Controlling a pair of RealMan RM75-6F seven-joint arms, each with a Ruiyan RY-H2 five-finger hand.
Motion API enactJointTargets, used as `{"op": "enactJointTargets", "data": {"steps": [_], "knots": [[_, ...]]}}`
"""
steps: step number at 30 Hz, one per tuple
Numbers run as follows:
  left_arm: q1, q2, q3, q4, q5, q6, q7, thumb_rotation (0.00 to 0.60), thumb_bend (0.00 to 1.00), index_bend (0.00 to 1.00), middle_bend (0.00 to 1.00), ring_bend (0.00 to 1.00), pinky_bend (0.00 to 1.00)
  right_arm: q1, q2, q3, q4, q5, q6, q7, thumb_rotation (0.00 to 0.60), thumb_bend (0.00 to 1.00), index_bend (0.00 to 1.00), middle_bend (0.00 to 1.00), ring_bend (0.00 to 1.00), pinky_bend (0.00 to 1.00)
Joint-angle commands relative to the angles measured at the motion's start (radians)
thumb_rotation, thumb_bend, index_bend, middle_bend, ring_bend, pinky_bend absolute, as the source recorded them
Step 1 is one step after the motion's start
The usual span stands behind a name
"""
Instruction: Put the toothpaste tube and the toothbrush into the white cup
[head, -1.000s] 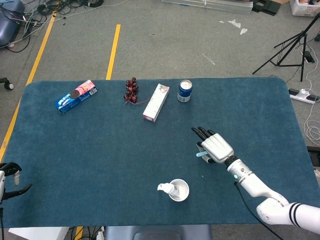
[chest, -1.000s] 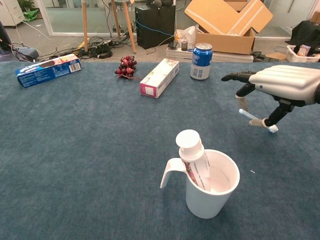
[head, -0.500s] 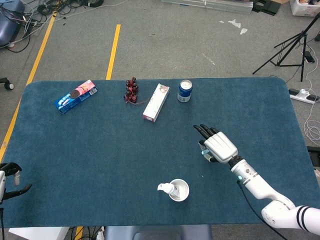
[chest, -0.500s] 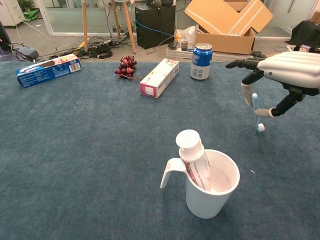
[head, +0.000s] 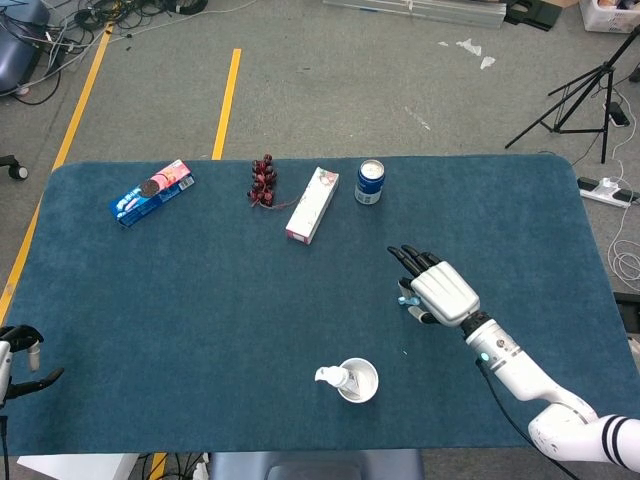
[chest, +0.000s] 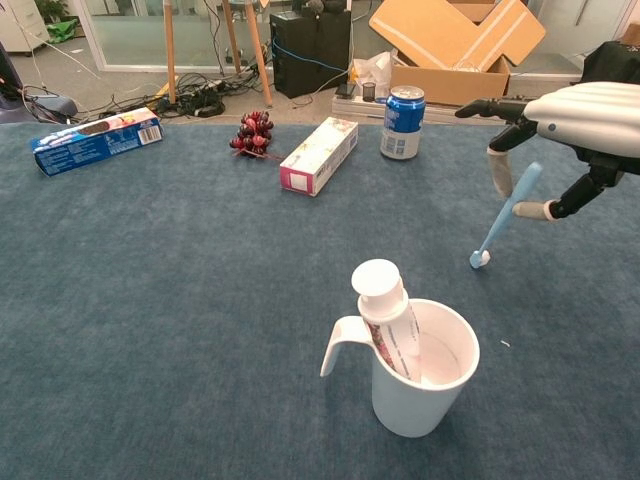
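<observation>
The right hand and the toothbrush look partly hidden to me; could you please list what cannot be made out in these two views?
- Head view: the right hand covers most of the toothbrush; only a blue bit shows.
- Chest view: the right hand is cut off by the right edge, so its full grip on the toothbrush is unseen.
- Chest view: the cup wall hides the lower toothpaste tube.
- Head view: the left hand is cut off by the left edge; its state is unclear.

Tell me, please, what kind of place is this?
Probably a robotics lab or workshop: yellow floor tape, loose cables, a tripod stand and cardboard boxes surround the blue-covered table.
</observation>
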Motion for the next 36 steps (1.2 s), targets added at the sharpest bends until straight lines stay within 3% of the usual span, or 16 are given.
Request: {"op": "enactJointTargets", "data": {"steps": [1,22,36], "knots": [[0.000,0.000,0.000,0.000,0.000,0.000,0.001,0.600,0.00,0.77,0.45,0.36,0.40,-0.001,0.002,0.001,-0.003,-0.001,0.000,0.001,0.600,0.24,0.57,0.03,0.00,0.24],[-0.001,-0.001,-0.002,0.002,-0.004,-0.002,0.001,0.600,0.00,0.77,0.45,0.36,0.40,-0.014,0.039,0.010,-0.049,-0.026,0.028,0.022,0.600,0.24,0.57,0.03,0.00,0.24],[-0.003,-0.005,-0.004,0.004,-0.012,-0.007,0.012,0.600,0.00,0.77,0.45,0.36,0.40,-0.061,0.186,-0.008,-0.229,-0.110,0.102,0.043,0.600,0.24,0.57,0.03,0.00,0.24]]}}
